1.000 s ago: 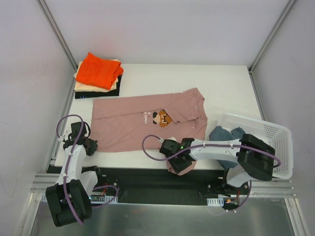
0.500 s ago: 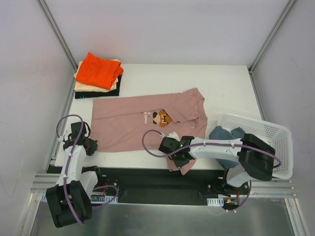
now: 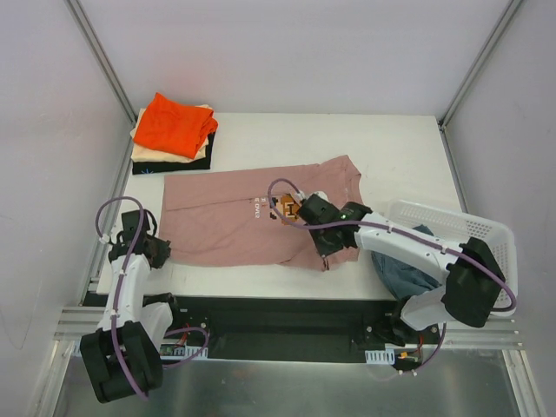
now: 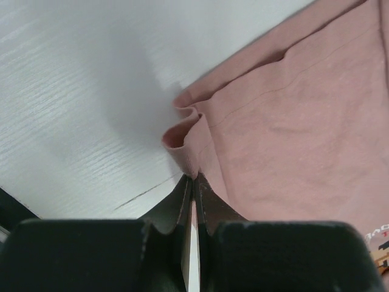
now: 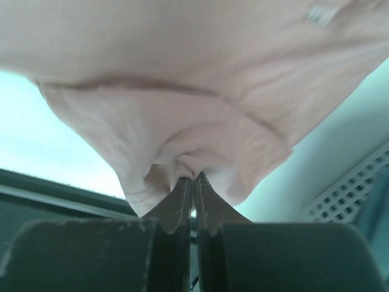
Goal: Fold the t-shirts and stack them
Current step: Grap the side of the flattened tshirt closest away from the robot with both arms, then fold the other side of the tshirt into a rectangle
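The dusty pink t-shirt (image 3: pixel 217 221) with a pixel-art print lies spread on the white table. My left gripper (image 3: pixel 158 253) is shut on its near left corner; the left wrist view shows the fingertips (image 4: pixel 193 177) pinching a small fold of pink cloth (image 4: pixel 292 121) at table level. My right gripper (image 3: pixel 333 254) is shut on the shirt's near right edge and holds it lifted; in the right wrist view pink cloth (image 5: pixel 182 91) hangs bunched round the tips (image 5: pixel 194 177). A folded stack at the back left has an orange tee (image 3: pixel 174 124) over cream and black ones.
A white mesh basket (image 3: pixel 473 233) stands at the table's right edge with a slate blue tee (image 3: pixel 401 271) in it; its mesh also shows in the right wrist view (image 5: pixel 355 191). Metal frame posts rise at the back corners. The table's front edge lies just below both grippers.
My right gripper has moved from the table's front edge away from me toward the shirt's middle, carrying the hanging pink flap up with it. The left gripper has barely moved.
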`<state>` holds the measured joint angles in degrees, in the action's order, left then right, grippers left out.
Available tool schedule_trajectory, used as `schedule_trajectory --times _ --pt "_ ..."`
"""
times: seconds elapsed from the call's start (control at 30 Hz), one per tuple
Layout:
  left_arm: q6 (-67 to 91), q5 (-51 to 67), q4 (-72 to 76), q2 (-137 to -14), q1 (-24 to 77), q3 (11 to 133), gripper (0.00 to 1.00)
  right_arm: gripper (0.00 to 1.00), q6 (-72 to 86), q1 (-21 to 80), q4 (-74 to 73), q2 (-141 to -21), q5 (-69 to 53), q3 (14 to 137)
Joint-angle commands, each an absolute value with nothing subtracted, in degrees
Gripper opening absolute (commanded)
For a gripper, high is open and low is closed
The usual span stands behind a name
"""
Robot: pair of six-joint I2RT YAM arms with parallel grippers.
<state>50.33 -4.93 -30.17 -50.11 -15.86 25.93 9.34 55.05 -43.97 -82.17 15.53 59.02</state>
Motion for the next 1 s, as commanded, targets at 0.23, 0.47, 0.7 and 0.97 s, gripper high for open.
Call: schedule_trajectory --times 0.23,0.47,0.7,0.97 --pt "52.21 -3.96 -26.29 -57.47 -16.26 34.18 0.00 0.01 -2.63 44.74 -45.00 -89.55 16.61 75.65" --pt "52.91 -0.70 -22.94 -65.38 -16.17 37.61 0.00 0.01 -3.87 39.91 -43.77 -95.62 17.40 84.72" --pt "53.79 -1.41 -22.15 -72.58 -16.26 43.23 0.00 0.01 -5.53 35.08 -43.16 -101.86 17.14 92.89" --pt "55.19 -1.50 -22.06 -81.38 -16.26 49.21 0.00 0.01 -8.26 31.29 -42.72 -110.21 15.38 100.72"
